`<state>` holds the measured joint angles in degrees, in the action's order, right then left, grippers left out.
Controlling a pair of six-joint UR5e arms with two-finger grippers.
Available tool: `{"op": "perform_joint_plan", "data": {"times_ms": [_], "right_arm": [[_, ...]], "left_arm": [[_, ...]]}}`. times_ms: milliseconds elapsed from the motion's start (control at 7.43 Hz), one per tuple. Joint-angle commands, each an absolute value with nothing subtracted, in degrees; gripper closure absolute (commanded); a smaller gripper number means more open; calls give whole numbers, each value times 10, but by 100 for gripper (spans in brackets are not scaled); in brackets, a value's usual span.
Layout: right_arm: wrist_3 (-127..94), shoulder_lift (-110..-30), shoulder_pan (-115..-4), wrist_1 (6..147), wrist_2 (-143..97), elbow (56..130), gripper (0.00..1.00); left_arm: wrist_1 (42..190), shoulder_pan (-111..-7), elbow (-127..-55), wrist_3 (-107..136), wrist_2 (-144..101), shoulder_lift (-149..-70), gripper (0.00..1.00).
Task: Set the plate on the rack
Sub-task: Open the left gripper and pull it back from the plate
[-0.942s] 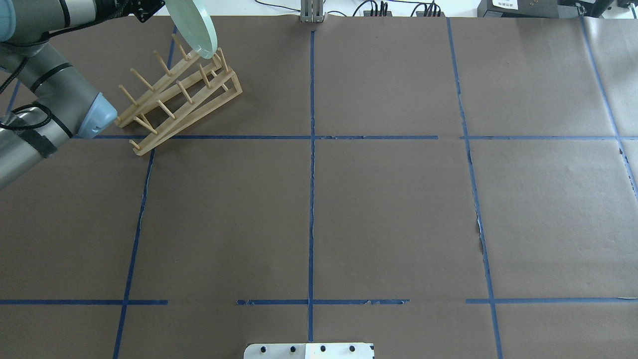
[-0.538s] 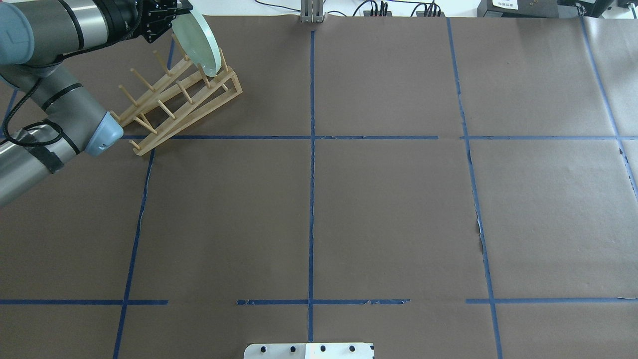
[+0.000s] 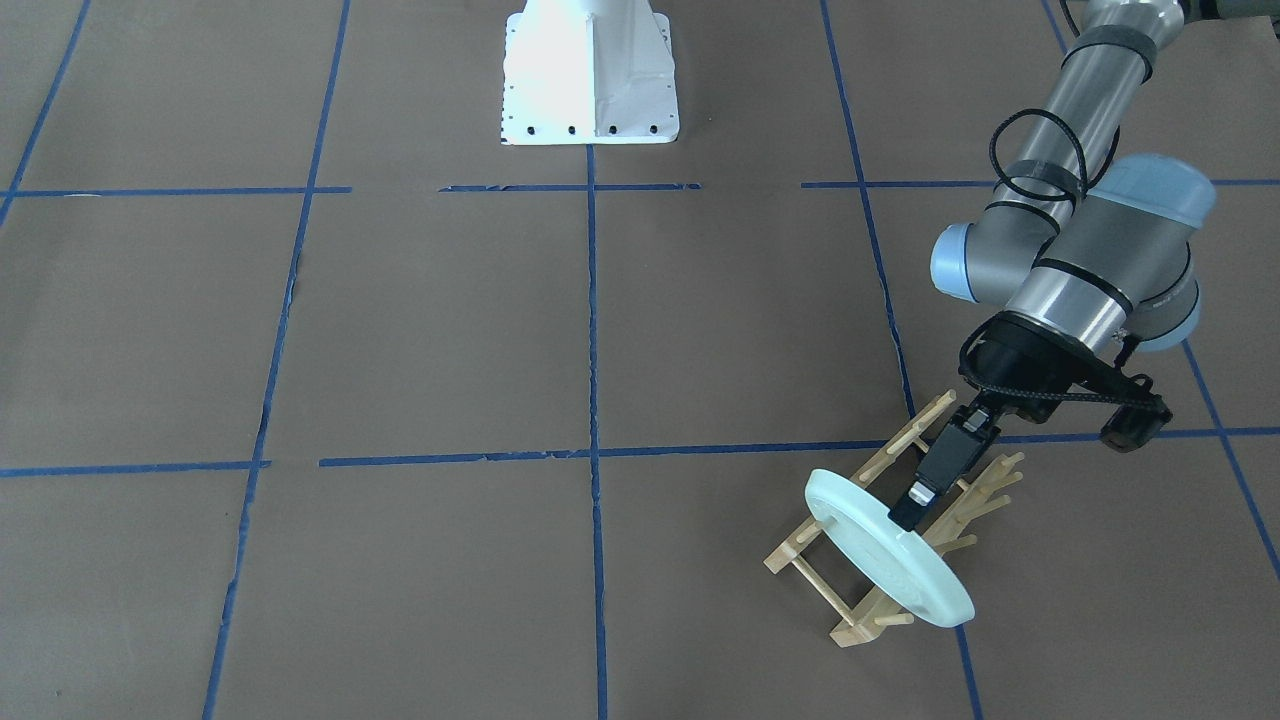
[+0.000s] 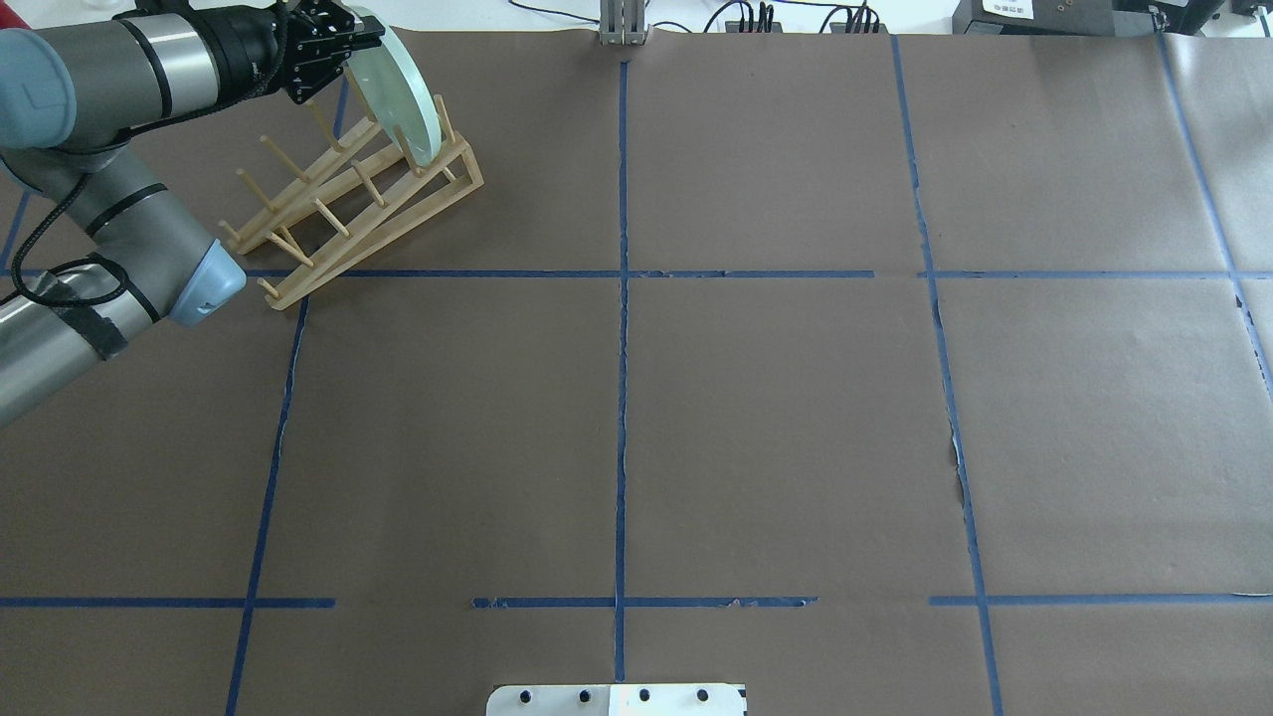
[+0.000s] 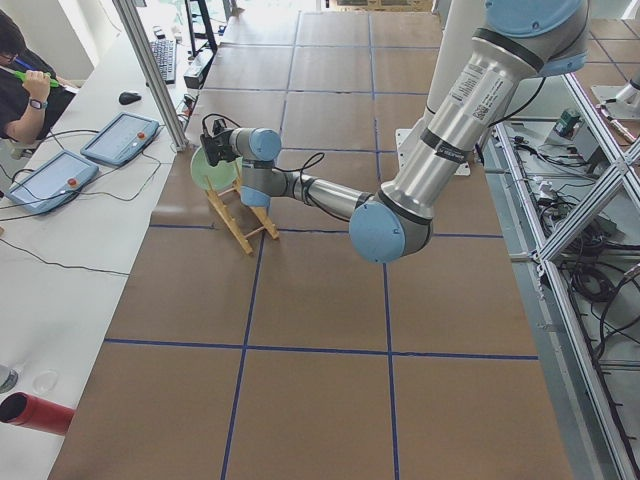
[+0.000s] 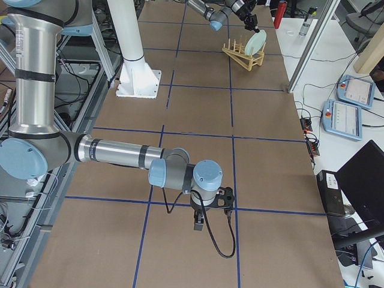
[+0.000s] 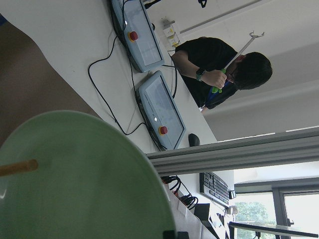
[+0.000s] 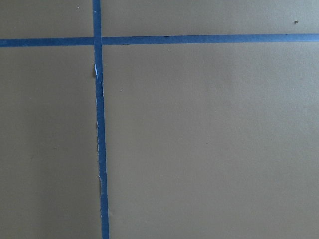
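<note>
The pale green plate [image 4: 400, 91] stands on edge, tilted, in the far end of the wooden rack [image 4: 350, 211], its lower rim down between the pegs. My left gripper [image 4: 350, 45] is just starting to open at the plate's upper rim. In the front-facing view one black finger [image 3: 915, 497] lies on the plate [image 3: 885, 552] above the rack [image 3: 868, 612]. The left wrist view is filled at the lower left by the plate [image 7: 84, 184], with one peg in front of it. My right gripper [image 6: 211, 207] hovers low over the table far from the rack; I cannot tell whether it is open or shut.
The rack sits at the table's far left corner, next to a metal post [image 5: 150, 70] and a side desk with control tablets [image 5: 120, 137] and a seated operator [image 5: 15, 72]. The white robot base [image 3: 590, 80] is at the near edge. Brown paper with blue tape lines covers the table.
My left arm has come down and forward, lowering the plate from above the rack's far end into the pegs.
</note>
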<state>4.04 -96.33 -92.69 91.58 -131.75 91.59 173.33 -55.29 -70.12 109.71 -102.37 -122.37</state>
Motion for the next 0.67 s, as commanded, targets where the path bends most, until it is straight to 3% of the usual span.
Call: {"op": "perform_joint_plan", "data": {"times_ms": [0, 404, 538], "right_arm": [[40, -963, -926, 916, -1317, 917, 0], [40, -963, -927, 916, -1317, 917, 0], [40, -963, -927, 916, -1317, 917, 0]], "left_arm": [[1724, -553, -706, 1074, -1030, -1222, 0], [1508, -593, -772, 971, -1195, -1216, 0], [1430, -604, -818, 887, -1240, -1181, 0]]}}
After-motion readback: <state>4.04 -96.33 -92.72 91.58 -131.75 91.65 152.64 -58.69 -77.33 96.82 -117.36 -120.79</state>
